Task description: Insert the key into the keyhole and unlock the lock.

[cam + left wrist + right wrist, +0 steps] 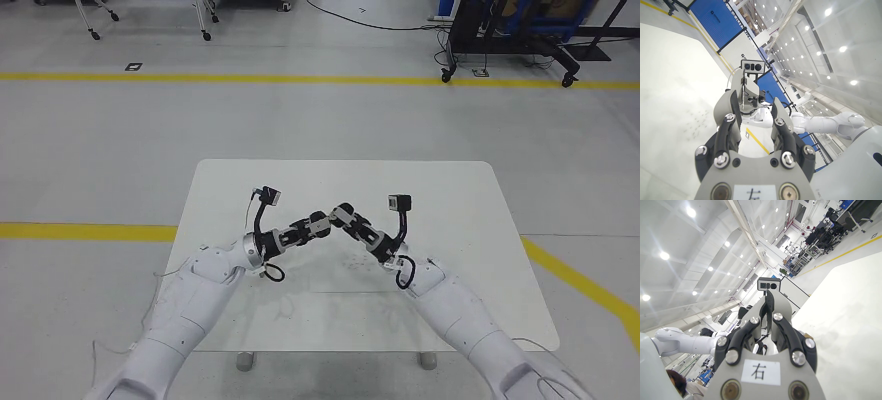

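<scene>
Both arms meet above the middle of the white table [450, 200]. My left gripper [753, 96] is open, with a wide gap between its black-padded fingers [734, 106] and nothing held in that gap. Just beyond its tips, facing it, my right gripper [743, 91] is seen edge-on. In the right wrist view my right gripper [769, 296] is shut, its ribbed pads pressed together; whether anything thin sits between them is hidden. From above, the left gripper [318, 222] and the right gripper [345, 215] nearly touch tip to tip.
Faint dark scuff marks [355, 262] dot the tabletop under the right arm. The table's bare surface stretches to every side of the arms, with rounded corners and edges toward the floor's yellow lines [300, 78].
</scene>
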Motion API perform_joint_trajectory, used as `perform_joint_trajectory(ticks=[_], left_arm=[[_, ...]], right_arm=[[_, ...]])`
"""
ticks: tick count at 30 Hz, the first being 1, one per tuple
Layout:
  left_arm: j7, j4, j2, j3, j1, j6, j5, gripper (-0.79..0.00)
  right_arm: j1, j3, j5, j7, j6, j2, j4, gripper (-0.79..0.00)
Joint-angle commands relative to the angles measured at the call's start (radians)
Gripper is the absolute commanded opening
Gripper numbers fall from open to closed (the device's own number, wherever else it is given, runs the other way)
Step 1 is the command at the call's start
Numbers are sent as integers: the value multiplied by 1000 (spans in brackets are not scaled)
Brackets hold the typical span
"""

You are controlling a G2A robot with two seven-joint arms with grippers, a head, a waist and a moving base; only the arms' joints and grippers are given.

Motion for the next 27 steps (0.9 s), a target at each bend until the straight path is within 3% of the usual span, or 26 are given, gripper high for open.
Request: perform_joint_trajectory(ticks=[1,3,7,17,19,27], left_arm=[[9,1,-1,1,-1,8,3,-551],[19,3,-1,0,-1,13,7,-668],[40,4,-1,-4,0,22,18,-773],[38,3,1,-14,0,23,5,-785],[42,3,2,-19,1,21,5,-785],[62,12,4,-32,4,36,0,-785]], right_arm=[[-4,8,-7,6,0,-2,-2,-785],[-9,19,-12,10,0,-5,-2,-785],[-18,35,-22,22,0,-9,-1,-785],[-31,71,-25,54,0,-22,-14,-785],[-37,76,-14,67,0,-24,-15,0],[-37,77,-11,70,0,-25,-15,0]])
